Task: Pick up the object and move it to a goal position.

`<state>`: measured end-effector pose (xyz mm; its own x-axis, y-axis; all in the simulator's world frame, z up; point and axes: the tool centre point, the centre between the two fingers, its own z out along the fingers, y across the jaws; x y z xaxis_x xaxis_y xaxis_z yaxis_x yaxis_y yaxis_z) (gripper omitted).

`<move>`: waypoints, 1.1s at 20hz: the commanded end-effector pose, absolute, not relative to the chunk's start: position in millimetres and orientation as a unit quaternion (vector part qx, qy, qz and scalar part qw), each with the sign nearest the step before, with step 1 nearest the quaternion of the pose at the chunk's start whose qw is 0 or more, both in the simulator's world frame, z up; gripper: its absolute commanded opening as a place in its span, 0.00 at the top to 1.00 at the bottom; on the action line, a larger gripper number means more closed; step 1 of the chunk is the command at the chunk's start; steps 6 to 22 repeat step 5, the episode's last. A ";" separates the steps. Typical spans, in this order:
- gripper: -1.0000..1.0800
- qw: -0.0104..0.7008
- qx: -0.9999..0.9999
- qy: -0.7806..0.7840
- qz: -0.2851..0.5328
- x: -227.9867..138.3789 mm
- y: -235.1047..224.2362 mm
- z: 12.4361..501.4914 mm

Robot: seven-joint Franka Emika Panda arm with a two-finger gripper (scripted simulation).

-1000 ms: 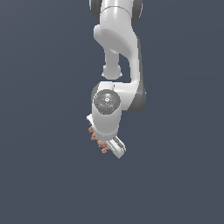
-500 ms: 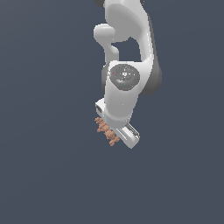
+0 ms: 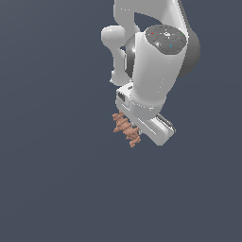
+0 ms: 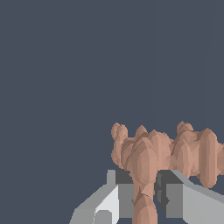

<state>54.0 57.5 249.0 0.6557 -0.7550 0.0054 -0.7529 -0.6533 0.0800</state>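
The object (image 3: 125, 129) is a small reddish-brown piece with a ridged, spiky, screw-like outline. In the exterior view it sticks out from under the white hand of my arm, toward the exterior view's left. My gripper (image 3: 137, 133) is shut on it, with the fingers mostly hidden behind the hand. In the wrist view the object (image 4: 170, 153) fills the space just beyond my gripper (image 4: 144, 192), and a narrow part of it sits clamped between the two grey fingertips (image 4: 124, 192). The object hangs in the air with no surface touching it.
Only a plain dark blue-grey background shows around the arm (image 3: 158, 61) in both views. No table edge, container or other object is in view.
The arm has come closer to the exterior camera and shifted toward the exterior view's right, carrying the object with it. The grip has stayed shut on it.
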 end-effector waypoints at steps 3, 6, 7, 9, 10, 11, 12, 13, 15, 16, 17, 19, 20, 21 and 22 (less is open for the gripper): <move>1.00 0.038 0.909 -0.415 -0.015 52.1 65.3 261.6; 1.00 0.038 0.909 -0.415 -0.015 52.2 66.0 262.7; 1.00 0.038 0.909 -0.415 -0.015 52.2 66.0 262.7; 1.00 0.038 0.909 -0.415 -0.015 52.2 66.0 262.7; 1.00 0.038 0.909 -0.415 -0.015 52.2 66.0 262.7; 1.00 0.038 0.909 -0.415 -0.015 52.2 66.0 262.7; 1.00 0.038 0.909 -0.415 -0.015 52.2 66.0 262.7; 1.00 0.038 0.909 -0.415 -0.015 52.2 66.0 262.7; 1.00 0.038 0.909 -0.415 -0.015 52.2 66.0 262.7; 1.00 0.038 0.909 -0.415 -0.015 52.2 66.0 262.7; 1.00 0.038 0.909 -0.415 -0.015 52.2 66.0 262.7; 1.00 0.038 0.909 -0.415 -0.015 52.2 66.0 262.7; 1.00 0.038 0.909 -0.415 -0.015 52.2 66.0 262.7; 1.00 0.038 0.909 -0.415 -0.015 52.2 66.0 262.7; 1.00 0.038 0.909 -0.415 -0.015 52.2 66.0 262.7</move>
